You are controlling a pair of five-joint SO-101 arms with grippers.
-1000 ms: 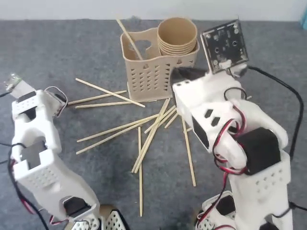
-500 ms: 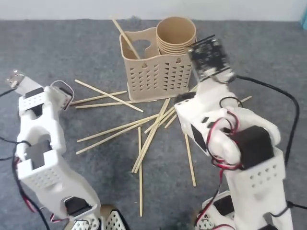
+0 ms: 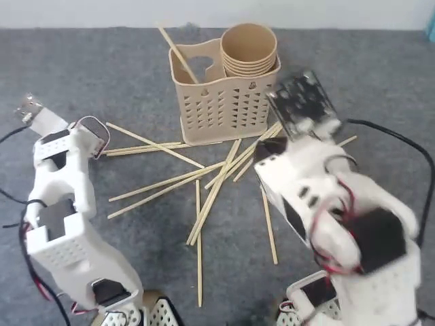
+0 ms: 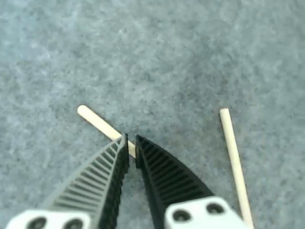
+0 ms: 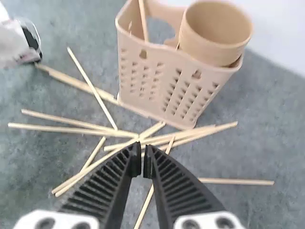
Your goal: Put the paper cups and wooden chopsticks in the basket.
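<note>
Status: paper cups [image 3: 249, 44] sit nested in the basket [image 3: 221, 105], one upright chopstick [image 3: 178, 53] beside them — cups done. Loose chopsticks [image 3: 204, 197] lie scattered on the mat [image 3: 102, 68] before it. Left gripper [image 4: 131, 139] is shut, empty, at an outlying chopstick [image 4: 97, 121] near its end; right gripper [image 5: 142, 150] hangs above the pile — jaws pressed together, empty.

Stacked cups [image 5: 217, 31] are held in a basket [image 5: 162, 90], one chopstick [image 5: 142, 19] beside them. More chopsticks [image 5: 62, 129] are strewn on the carpet [image 5: 267, 143] below the gripper [image 5: 141, 162], whose jaws are pressed together.
</note>
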